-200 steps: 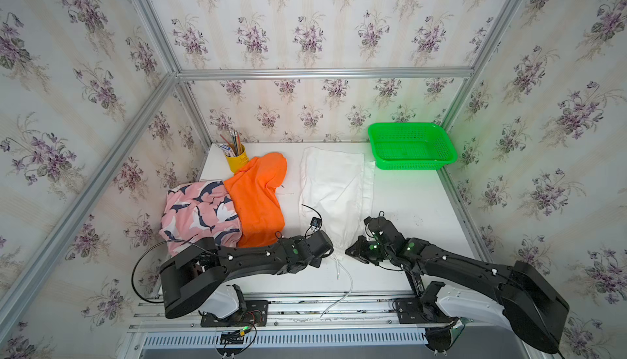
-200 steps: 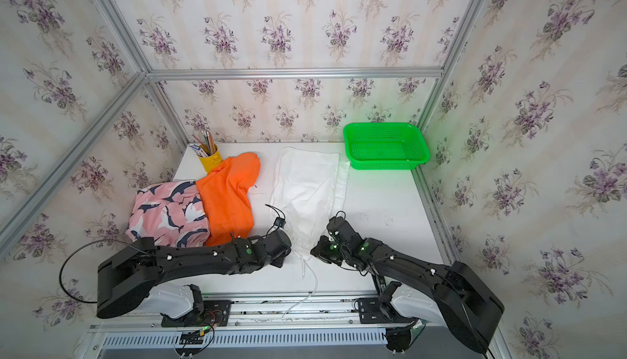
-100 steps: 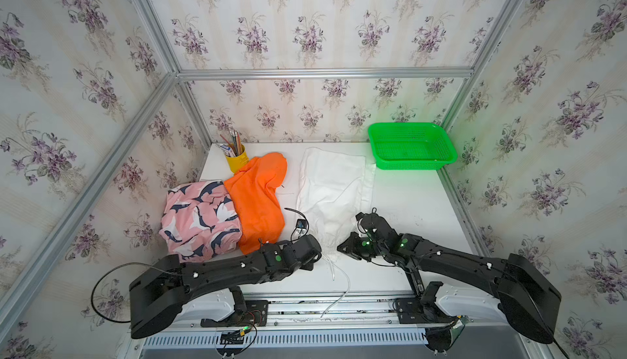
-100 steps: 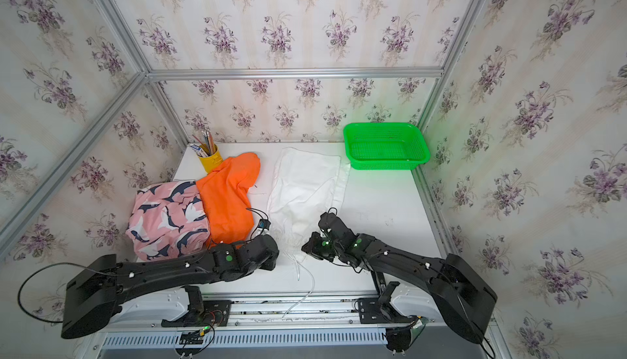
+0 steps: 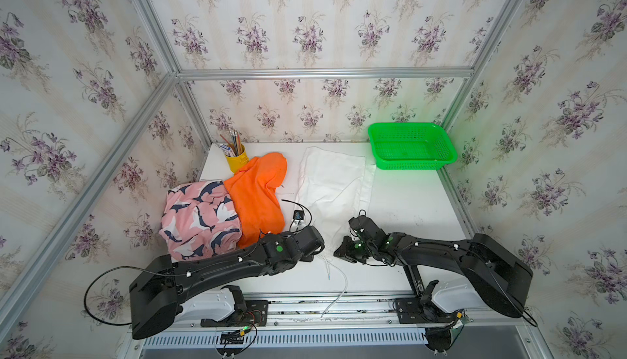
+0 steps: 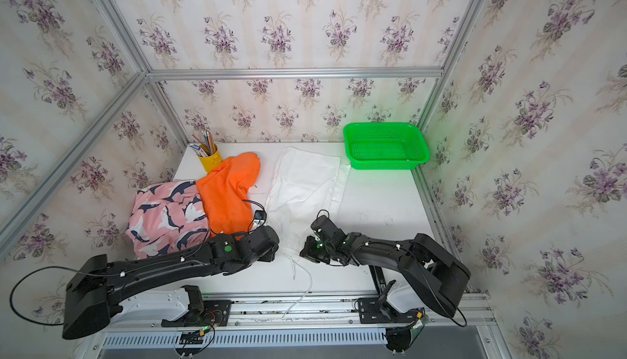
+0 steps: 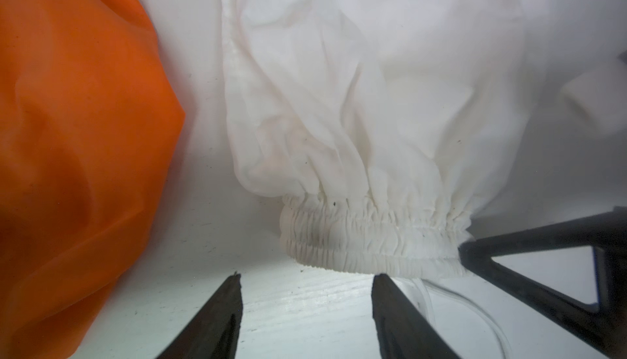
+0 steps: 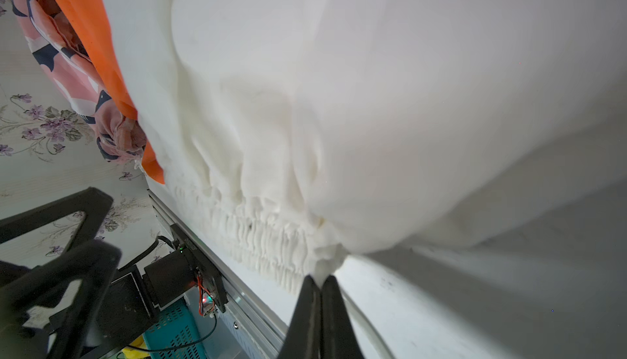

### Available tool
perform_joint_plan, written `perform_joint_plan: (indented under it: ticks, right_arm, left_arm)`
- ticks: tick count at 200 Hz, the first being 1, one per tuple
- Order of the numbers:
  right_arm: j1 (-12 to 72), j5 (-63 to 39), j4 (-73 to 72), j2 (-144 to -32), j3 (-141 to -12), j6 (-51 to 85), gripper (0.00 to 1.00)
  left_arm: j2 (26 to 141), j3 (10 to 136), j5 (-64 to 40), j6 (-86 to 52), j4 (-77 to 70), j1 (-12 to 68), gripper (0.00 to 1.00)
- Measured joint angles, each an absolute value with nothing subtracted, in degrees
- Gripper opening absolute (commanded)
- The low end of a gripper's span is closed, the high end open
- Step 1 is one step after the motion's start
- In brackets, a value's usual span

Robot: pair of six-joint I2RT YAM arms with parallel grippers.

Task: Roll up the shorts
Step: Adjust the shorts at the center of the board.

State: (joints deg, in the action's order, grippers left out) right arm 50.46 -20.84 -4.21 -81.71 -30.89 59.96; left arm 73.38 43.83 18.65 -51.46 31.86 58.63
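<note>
While the right fingers [image 8: 305, 313] pinch shut on one end of the waistband [image 7: 369, 238] of the white shorts [image 5: 334, 184], laid flat on the tabletop [image 5: 407, 211] with that band at its front edge, the left fingers [image 7: 217, 316] gape empty just before its other end, presumably to start an even roll.

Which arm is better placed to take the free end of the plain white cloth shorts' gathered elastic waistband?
Left. The left gripper stands open and empty, facing the free end of the elastic waistband; the right gripper is shut on the other end of the white shorts.
</note>
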Motion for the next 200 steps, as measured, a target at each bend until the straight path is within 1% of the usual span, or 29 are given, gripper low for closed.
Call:
perform_joint_plan:
  ticks: [11,22,31,34,44,53,64,96,117,150,176,200]
  right_arm:
    - [50.5,-20.8,-3.7,-81.3,-31.5,59.5,0.01]
    - [50.5,-20.8,-2.7,-80.4,-32.4,58.6,0.13]
    - [50.5,-20.7,-1.9,-79.8,-33.1,58.0,0.20]
    - [50.5,-20.7,-1.4,-79.5,-33.5,57.7,0.23]
    - [50.5,-20.5,0.3,-78.6,-34.9,56.3,0.27]
    - [50.5,-20.1,2.0,-77.8,-36.2,55.0,0.29]
    - [50.5,-19.1,5.0,-76.8,-38.2,53.2,0.31]
    - [50.5,-15.0,11.9,-75.5,-43.7,48.3,0.32]
    - [50.4,-13.6,14.3,-78.0,-47.4,44.9,0.32]
    - [49.0,-10.3,17.5,-87.2,-56.6,38.4,0.30]
    - [47.2,-8.4,18.3,-95.5,-63.5,32.8,0.27]
    - [44.6,-7.0,19.4,-100.4,-65.7,28.5,0.27]
  left_arm:
    - [75.3,43.9,18.0,-51.0,31.9,57.5,0.59]
    - [77.2,43.5,17.4,-50.0,31.5,56.2,0.57]
    - [78.6,43.1,16.7,-49.4,31.0,55.2,0.56]
    - [79.1,43.0,16.3,-49.2,30.8,54.8,0.52]
    - [80.1,42.7,15.5,-48.5,30.0,53.9,0.46]
    - [81.1,42.4,15.0,-48.0,29.2,53.2,0.40]
    - [82.4,41.5,14.2,-47.6,27.6,52.7,0.35]
    - [82.7,38.6,13.0,-47.3,24.9,51.9,0.28]
    - [82.4,36.6,13.1,-47.2,22.9,51.1,0.27]
    - [81.4,35.2,13.1,-47.1,20.5,50.6,0.28]
    - [78.8,34.3,11.4,-47.2,21.4,50.2,0.36]
    - [73.0,33.9,11.4,-48.2,24.6,50.2,0.42]
